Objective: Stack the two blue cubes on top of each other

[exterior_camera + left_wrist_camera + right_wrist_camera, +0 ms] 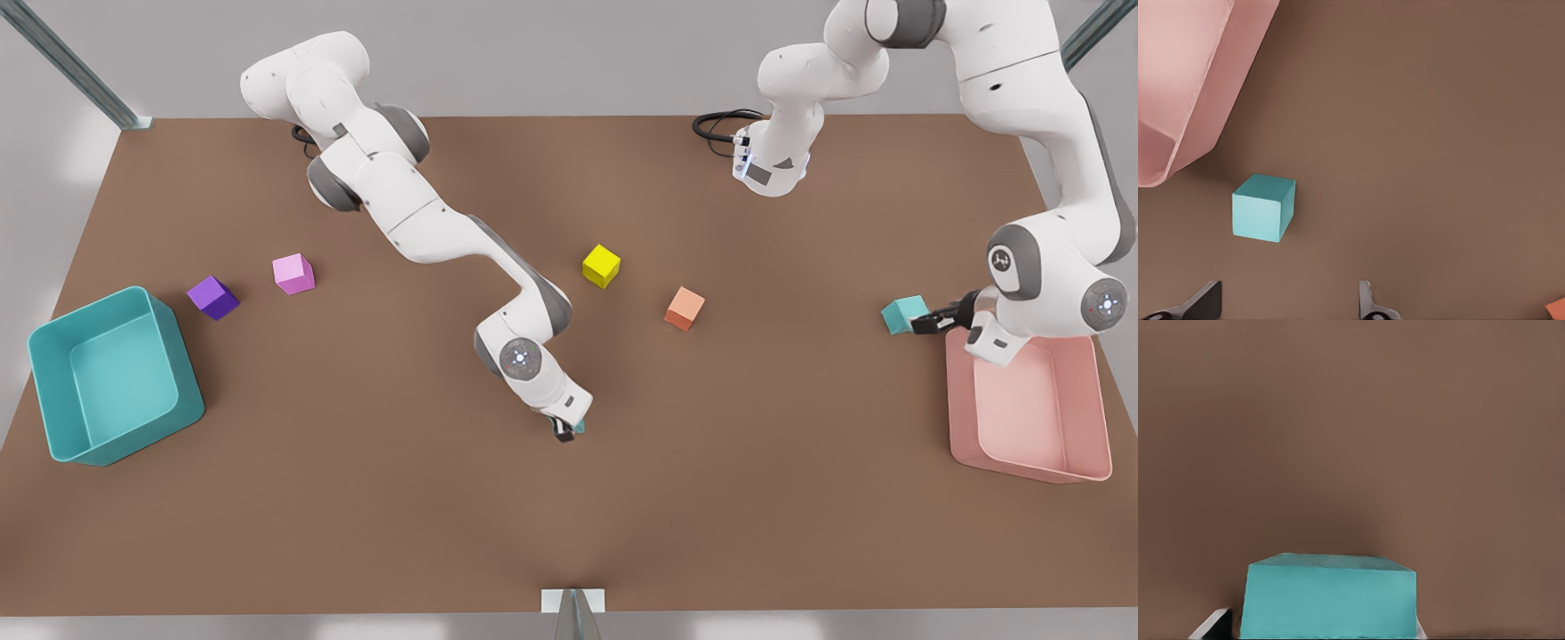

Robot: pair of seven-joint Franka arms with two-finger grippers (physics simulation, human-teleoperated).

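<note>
Closest to the front camera, a teal cube sits on the brown surface in the middle area, mostly hidden under the right tool. From the right wrist camera that cube stands squarely between the two fingers, which flank its sides closely; contact cannot be confirmed from these pictures, so whether they pinch it is unclear. The arm carrying this tool reaches in from the far side of the surface, on the front view's left.

A second teal cube rests on the surface well apart from the first, towards the front view's right, just beside the pink bin. The left tool is at that cube's bin-facing side. In the left wrist view its fingers are spread wide, and the cube lies beyond them, not between them, close to the pink bin's wall.

Between the two teal cubes lie an orange cube and, farther back, a yellow cube. Beyond the first teal cube, towards the front view's left, sit a pink cube, a purple cube and a large teal bin, the purple cube just beside the bin's far corner.
</note>
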